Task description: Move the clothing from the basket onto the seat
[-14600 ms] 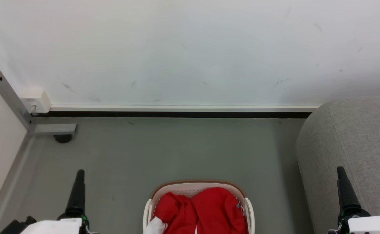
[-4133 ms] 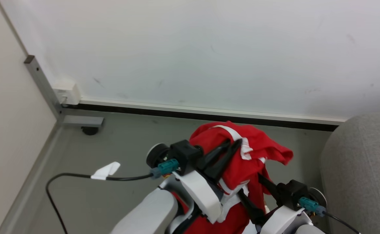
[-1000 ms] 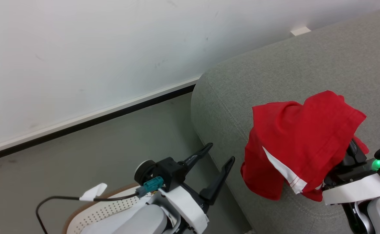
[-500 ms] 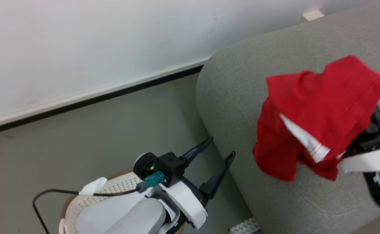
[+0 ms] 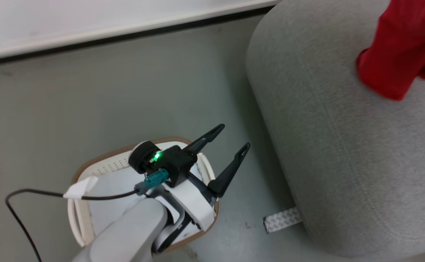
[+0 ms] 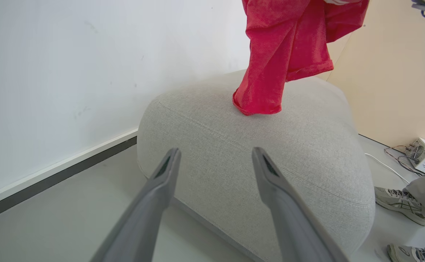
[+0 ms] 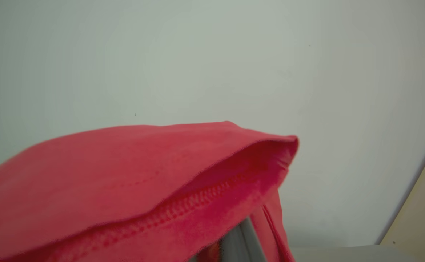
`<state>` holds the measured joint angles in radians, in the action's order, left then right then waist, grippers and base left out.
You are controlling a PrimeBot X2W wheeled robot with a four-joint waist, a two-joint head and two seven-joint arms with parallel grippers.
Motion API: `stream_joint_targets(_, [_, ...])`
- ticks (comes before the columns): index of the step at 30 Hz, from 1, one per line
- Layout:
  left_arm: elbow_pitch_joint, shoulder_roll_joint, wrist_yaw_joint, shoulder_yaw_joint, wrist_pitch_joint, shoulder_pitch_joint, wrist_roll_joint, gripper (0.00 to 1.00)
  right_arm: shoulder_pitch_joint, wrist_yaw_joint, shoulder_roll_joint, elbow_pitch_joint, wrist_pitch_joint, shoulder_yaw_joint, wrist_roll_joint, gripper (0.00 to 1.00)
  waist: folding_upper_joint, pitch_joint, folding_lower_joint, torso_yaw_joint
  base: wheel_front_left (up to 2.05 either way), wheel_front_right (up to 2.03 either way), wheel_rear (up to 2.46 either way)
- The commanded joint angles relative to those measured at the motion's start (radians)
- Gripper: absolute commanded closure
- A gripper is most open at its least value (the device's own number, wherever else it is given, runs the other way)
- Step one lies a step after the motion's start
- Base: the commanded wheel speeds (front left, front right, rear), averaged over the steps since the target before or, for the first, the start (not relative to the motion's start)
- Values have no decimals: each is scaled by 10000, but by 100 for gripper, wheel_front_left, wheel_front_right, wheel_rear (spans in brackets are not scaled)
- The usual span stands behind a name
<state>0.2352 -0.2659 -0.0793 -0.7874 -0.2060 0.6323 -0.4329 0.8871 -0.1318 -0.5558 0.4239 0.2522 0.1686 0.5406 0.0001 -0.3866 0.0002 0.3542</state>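
Bkgd: grey floor (image 5: 88, 91), white wall (image 6: 70, 72). Upper right of frame, bright red soft fabric garment (image 5: 405, 47) hangs, hem touching large light grey upholstered seat (image 5: 343, 153). R gripper (image 7: 234, 242) clenched on it; L gripper (image 5: 234, 136) released above oval white perforated basket (image 5: 99, 162). Prob. light, limp; pinch bunched fabric.

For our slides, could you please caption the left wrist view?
Bright red fabric garment hangs, its lower end touching the light grey upholstered seat, beyond the open left end effector.

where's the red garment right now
The red garment hangs at the upper right of the head view, over the grey seat, well right of the basket; in the left wrist view its lowest fold reaches the seat's top.
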Motion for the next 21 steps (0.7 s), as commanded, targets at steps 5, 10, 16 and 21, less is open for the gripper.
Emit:
stream_joint_targets(5, [-431, -382, 81, 132, 202, 360, 212, 0, 1412, 22, -733, 1145, -8, 72, -221, 100, -1, -1538, -2, -755, 0, 0, 0])
stream_joint_targets(10, [-697, -652, 186, 280, 318, 495, 206, 0, 2011, 22, -1040, 2947, -284, 392, -912, 100, -1, -2169, -2, -1020, 0, 0, 0])
stream_joint_targets(16, [-871, -899, 307, 450, 355, 505, 101, 0, 2163, 22, -540, 4976, -833, 976, -1103, 100, -1, -2518, -2, -1152, 0, 0, 0])
stream_joint_targets(21, [-1002, -1076, 377, 530, 404, 501, 40, 0, 2071, 23, -21, 6161, -1645, 1661, -951, 100, -1, -2658, -2, -1110, 0, 0, 0])
